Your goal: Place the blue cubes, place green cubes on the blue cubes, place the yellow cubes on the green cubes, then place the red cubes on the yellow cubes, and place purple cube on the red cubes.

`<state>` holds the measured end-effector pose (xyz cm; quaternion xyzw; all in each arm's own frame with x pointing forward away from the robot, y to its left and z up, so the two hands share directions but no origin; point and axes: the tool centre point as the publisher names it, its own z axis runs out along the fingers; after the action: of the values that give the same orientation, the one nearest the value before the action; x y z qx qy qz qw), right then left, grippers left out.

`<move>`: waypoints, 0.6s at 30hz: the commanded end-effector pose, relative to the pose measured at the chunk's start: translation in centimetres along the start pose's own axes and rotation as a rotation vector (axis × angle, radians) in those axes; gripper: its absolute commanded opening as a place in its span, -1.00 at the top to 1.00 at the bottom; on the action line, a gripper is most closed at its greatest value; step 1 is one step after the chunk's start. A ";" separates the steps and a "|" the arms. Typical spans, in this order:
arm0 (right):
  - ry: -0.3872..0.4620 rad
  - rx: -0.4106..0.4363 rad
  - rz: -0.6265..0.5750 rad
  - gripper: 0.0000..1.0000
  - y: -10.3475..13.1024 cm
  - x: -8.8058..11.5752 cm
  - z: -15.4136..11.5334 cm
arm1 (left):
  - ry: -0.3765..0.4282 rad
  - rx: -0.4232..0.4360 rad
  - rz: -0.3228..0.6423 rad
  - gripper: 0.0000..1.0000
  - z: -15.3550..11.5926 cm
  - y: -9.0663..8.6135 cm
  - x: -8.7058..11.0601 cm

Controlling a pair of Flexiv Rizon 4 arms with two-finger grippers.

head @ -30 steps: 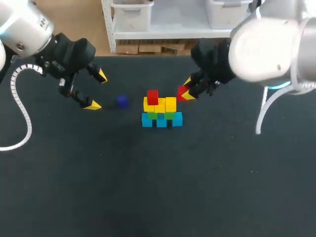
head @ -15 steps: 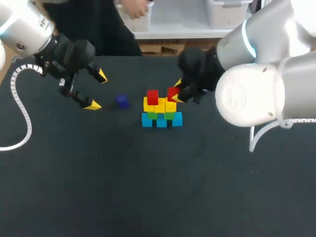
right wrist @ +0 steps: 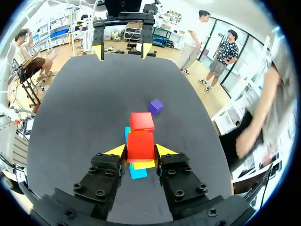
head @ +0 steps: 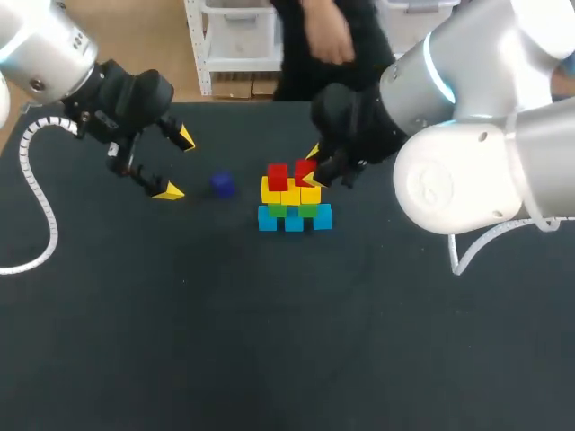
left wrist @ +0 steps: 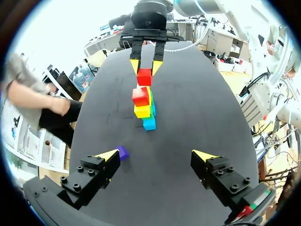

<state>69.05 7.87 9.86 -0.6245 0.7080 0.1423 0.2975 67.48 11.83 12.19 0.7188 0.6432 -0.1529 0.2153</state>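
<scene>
In the middle of the table stands a stack (head: 294, 205): blue cubes (head: 294, 219) at the bottom, then green cubes (head: 292, 210), then yellow cubes (head: 289, 191). One red cube (head: 278, 175) sits on the left of the yellow row. My right gripper (head: 308, 169) is shut on a second red cube (right wrist: 140, 145) at the right of the yellow row, beside the first red cube (right wrist: 141, 121). A purple cube (head: 222, 185) lies alone left of the stack. My left gripper (head: 176, 164) hangs open just left of the purple cube (left wrist: 122, 151), holding nothing.
My right arm's large white body (head: 467, 171) hangs over the table's right side. The left arm's white coiled cable (head: 40, 206) loops down at the left edge. The black table top (head: 269, 341) runs wide in front of the stack.
My right gripper has carried the red cube leftward, from right of the stack to the top of the yellow row. The left arm and purple cube have not moved.
</scene>
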 end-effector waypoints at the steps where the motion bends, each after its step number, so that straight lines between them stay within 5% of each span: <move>1: 0.001 -0.010 -0.002 1.00 -0.4 -0.1 0.4 | -0.004 -0.002 0.003 -1.00 0.0 -0.1 0.1; 18: 0.006 -0.025 -0.009 1.00 -0.8 -0.1 1.1 | -0.004 -0.002 0.003 -1.00 0.0 -0.1 0.1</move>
<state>69.76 8.22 9.28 -0.6312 0.7049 0.1449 0.2895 67.48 11.83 12.19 0.7188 0.6432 -0.1529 0.2153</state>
